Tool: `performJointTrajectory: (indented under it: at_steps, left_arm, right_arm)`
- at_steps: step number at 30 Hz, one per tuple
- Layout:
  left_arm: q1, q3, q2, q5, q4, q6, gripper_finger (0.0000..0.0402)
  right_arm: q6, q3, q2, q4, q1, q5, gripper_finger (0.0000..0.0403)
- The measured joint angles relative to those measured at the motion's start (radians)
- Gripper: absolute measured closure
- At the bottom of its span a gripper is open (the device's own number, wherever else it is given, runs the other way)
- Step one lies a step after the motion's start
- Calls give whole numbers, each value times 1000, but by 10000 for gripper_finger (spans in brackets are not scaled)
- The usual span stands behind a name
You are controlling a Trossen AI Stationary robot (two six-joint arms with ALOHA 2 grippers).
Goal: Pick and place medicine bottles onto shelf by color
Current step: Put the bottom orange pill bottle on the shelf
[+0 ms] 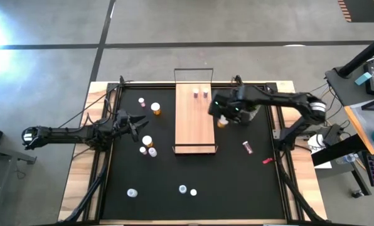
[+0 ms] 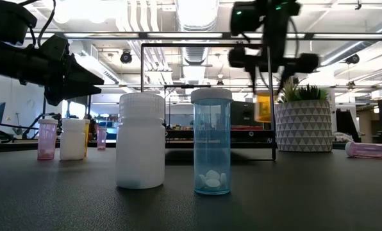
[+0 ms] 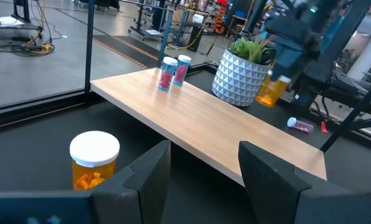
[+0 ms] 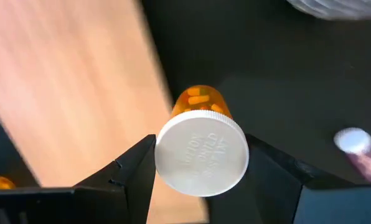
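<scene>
Medicine bottles lie scattered across the black tabletop (image 1: 237, 188) around a long light-wood shelf (image 1: 195, 119) with a thin dark wire frame at each end. Two blue bottles (image 1: 200, 93) stand side by side at the shelf's far end. The right gripper (image 1: 223, 117) hangs just off the shelf's right edge, its jaws closed on an orange bottle (image 4: 201, 149) by its white cap, the bottle lifted clear of the tabletop beside a green plant in a white patterned pot (image 2: 304, 122). The right wrist view shows the cap pinched between the two dark fingers (image 4: 129, 174), the wood board on one side and the black mat on the other. To the shelf's left, the left gripper (image 1: 135, 125) waits low over the tabletop with its jaws partly apart and nothing between them; an orange bottle with a white cap (image 3: 94, 160) stands just in front of it. Another orange bottle (image 1: 155, 108) and a small pink one (image 1: 142, 100) stand farther back on that side. Right of the shelf, a pink bottle (image 1: 247, 147) lies on its side. Near the front edge stand a white bottle (image 2: 140, 141) and a pale blue bottle (image 2: 211, 142) holding a few white pills.
</scene>
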Motion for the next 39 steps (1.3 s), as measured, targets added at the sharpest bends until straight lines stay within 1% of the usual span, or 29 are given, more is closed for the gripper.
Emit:
performJointTrajectory:
  at_steps: [9, 13, 19, 24, 30, 34, 39]
  left_arm:
    - [0, 0, 0, 0, 0, 0, 228]
    - [0, 0, 0, 0, 0, 0, 228]
    - [0, 0, 0, 0, 0, 0, 228]
    - [0, 0, 0, 0, 0, 0, 228]
    - [0, 0, 0, 0, 0, 0, 228]
    - [0, 0, 0, 0, 0, 0, 228]
    - [0, 0, 0, 0, 0, 0, 228]
  right_arm:
    - [-51, 315, 276, -112, -49, -3, 200]
    - [-77, 433, 348, -155, -65, -8, 200]
    - [-90, 565, 435, -165, -78, 0, 200]
    - [-133, 702, 550, -237, -82, -8, 200]
    - [-187, 870, 651, -309, -95, -11, 200]
    - [-210, 935, 687, -318, -111, -10, 200]
    - [-239, 952, 706, -311, -130, -11, 200]
